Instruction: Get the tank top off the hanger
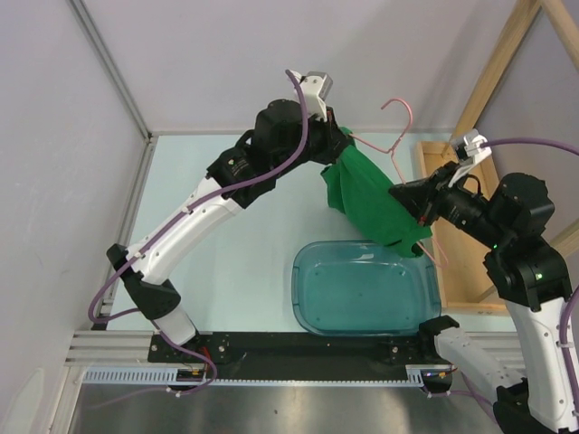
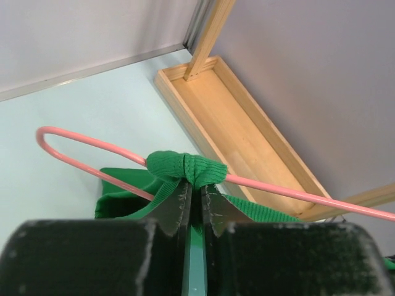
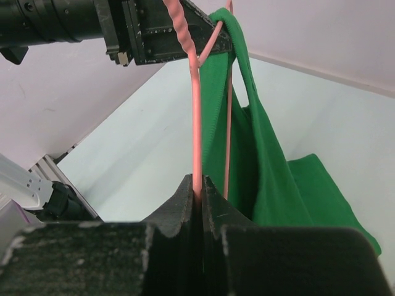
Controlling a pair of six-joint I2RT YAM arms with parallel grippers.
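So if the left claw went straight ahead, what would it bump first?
Probably the pink hanger, running through the green tank top strap it pinches; the wooden tray sits farther back.

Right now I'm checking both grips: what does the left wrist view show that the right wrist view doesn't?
Left wrist only: the wooden tray and a rounded bend of the hanger. Right wrist only: the right gripper shut on the hanger wire. Both: the left gripper shut on a strap of the tank top at the hanger.
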